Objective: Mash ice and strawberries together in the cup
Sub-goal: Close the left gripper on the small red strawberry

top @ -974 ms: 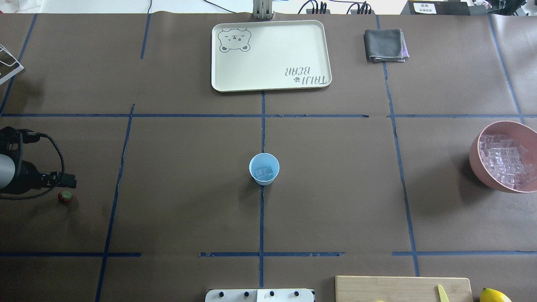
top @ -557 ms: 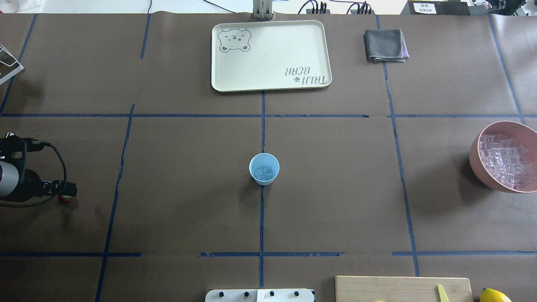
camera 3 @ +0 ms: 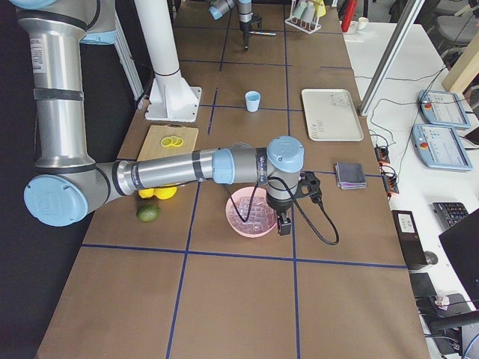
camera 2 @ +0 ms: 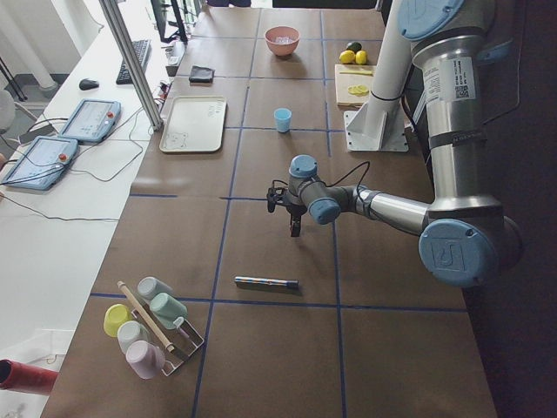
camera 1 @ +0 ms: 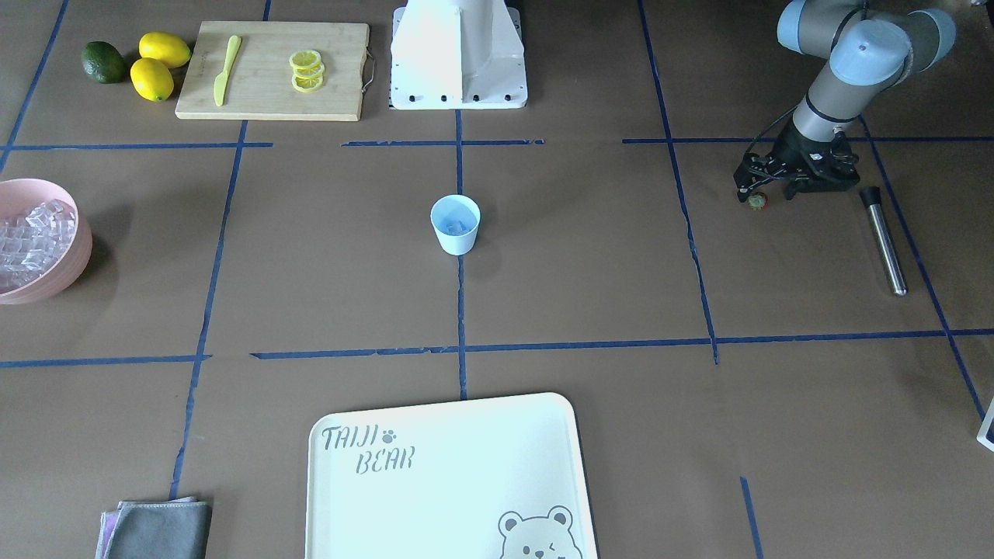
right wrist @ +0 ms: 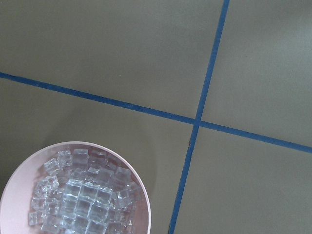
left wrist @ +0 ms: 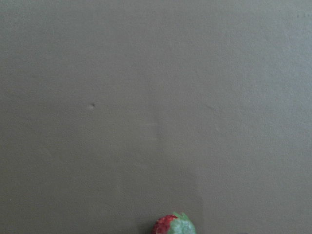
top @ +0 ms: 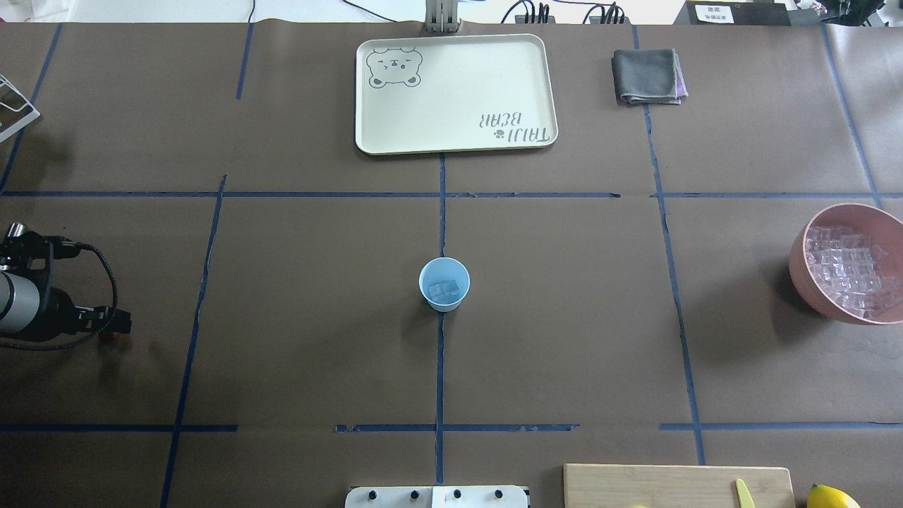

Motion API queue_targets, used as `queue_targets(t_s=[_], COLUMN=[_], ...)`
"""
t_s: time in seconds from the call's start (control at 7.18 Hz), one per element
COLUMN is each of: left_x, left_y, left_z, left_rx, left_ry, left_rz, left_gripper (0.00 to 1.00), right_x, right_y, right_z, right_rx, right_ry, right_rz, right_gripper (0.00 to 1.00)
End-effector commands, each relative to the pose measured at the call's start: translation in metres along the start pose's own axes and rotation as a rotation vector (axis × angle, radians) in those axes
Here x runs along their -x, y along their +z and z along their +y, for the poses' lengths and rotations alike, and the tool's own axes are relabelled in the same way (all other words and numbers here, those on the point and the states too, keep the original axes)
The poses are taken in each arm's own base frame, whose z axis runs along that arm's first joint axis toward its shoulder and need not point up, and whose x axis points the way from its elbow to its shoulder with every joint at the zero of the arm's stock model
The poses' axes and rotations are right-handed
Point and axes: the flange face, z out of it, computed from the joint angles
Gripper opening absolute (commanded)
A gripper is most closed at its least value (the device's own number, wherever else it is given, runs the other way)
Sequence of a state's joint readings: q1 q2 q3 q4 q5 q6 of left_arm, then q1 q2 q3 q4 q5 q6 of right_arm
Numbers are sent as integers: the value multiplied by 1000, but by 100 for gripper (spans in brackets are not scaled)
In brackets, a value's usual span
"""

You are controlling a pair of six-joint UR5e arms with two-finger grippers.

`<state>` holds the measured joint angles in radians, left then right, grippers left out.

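Seeing strawberry on worktop, upper right of front-facing view, just below left jaws in frame; they're open; can't tell whether right jaws, over pink bowl, are clenched or released; cup mid-frame, holding ice. Expect light, soft, bruisable, prone to rolling; pinch red body at widest part, gently, not leafy top.

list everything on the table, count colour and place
cup: 1, pale blue, centre
ice: clear, some in cup, many in bowl
strawberry: 1, red, at left gripper
bowl: 1, pink, robot's right
tray: 1, cream, far side
cloth: 1, grey, near tray
board: 1, wood, near edge
knife: 1, yellow-green, on board
lemons: 2, yellow, beside board
green fruit: 1, by lemons
rod: 1, metal, near strawberry
left gripper: black, at strawberry
right gripper: black, by bowl
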<state>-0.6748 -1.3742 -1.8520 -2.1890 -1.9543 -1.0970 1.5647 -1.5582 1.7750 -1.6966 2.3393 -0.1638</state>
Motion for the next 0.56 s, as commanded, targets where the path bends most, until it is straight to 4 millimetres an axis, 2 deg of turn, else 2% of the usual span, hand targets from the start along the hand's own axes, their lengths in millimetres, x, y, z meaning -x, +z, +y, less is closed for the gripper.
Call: queue_targets(t_s=[0.0, 0.28, 0.42], left_x=[-1, 0, 0], left_y=[8, 9, 9], left_z=[-3, -3, -3], left_rx=[4, 5, 7], left_ry=[-1, -1, -1], left_rz=[-5, -5, -6], left_gripper=[88, 78, 63], right_x=[0, 0, 1], right_y=[0, 0, -1], right_z=[0, 0, 0], right_rx=[0, -2, -3], right_ry=[2, -2, -2], right_rz=[0, 0, 0], right_gripper=[99, 99, 99])
